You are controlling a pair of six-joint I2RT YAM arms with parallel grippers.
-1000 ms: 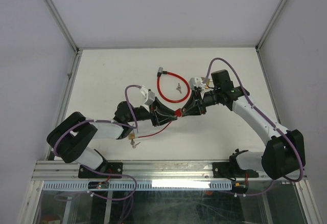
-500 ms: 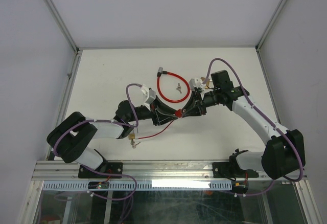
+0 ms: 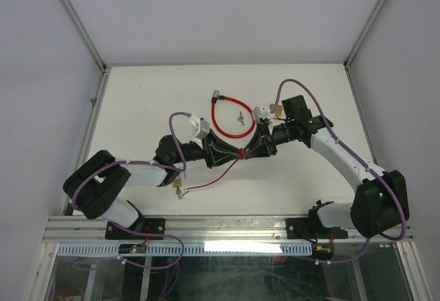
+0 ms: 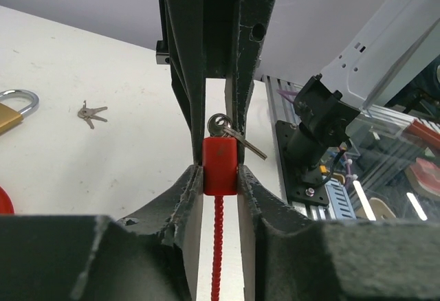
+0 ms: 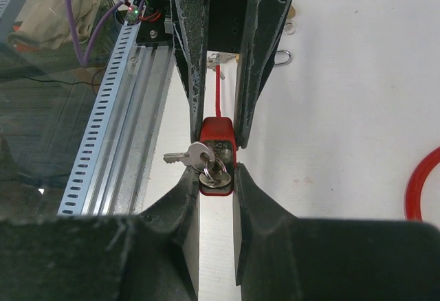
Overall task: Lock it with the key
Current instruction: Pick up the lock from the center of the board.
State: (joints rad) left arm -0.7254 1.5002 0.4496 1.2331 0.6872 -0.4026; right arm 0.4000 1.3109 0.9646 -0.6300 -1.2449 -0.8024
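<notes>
One red lock [image 4: 220, 165] gripped by left claw [image 4: 220, 179], its key [image 5: 205, 155] by right claw [image 5: 216, 181]; one loose key bunch [image 4: 91, 113] recorded from left wrist, not right

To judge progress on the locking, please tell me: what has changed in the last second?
The left gripper edged slightly right, toward the right gripper; the lock between them barely shifted. Nothing was taken or let go: the left gripper holds the lock, and the right one seems to hold the key. The cable loop and spare keys stayed put.
</notes>
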